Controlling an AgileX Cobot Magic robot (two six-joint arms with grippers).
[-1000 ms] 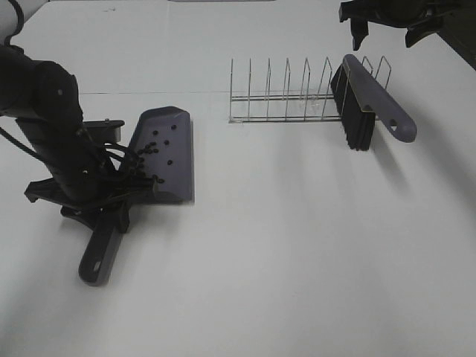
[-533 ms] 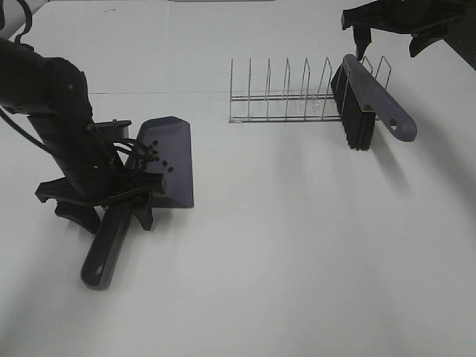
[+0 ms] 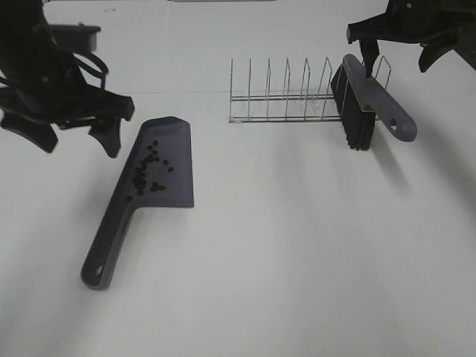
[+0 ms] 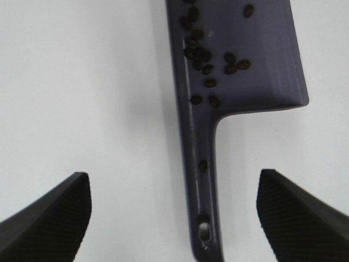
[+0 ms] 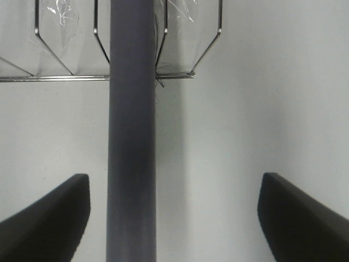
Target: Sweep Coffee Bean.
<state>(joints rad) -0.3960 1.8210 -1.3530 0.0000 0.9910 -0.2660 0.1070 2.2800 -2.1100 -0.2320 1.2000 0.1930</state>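
The grey-purple dustpan [image 3: 169,156] lies flat on the white table, its handle [image 3: 104,249] pointing toward the front. Several coffee beans [image 3: 147,168] sit on its blade; in the left wrist view the coffee beans [image 4: 205,55] cluster near the dustpan [image 4: 256,60] neck, and one lies on the handle [image 4: 203,180]. My left gripper [image 3: 76,143] hangs open above the table, left of the pan, holding nothing. The brush [image 3: 370,100] leans against the wire rack [image 3: 286,98]. My right gripper [image 3: 398,58] hovers open above the brush handle [image 5: 131,142], apart from it.
The wire rack [image 5: 54,77] stands at the back centre with empty slots. In the left wrist view the open left gripper [image 4: 173,180] straddles the dustpan handle from above. The right gripper [image 5: 172,183] has the brush handle off-centre between its fingers.
My left gripper opened, let go of the dustpan handle and rose back and to the left. The dustpan now lies free and flat. The right gripper shifted slightly over the brush.
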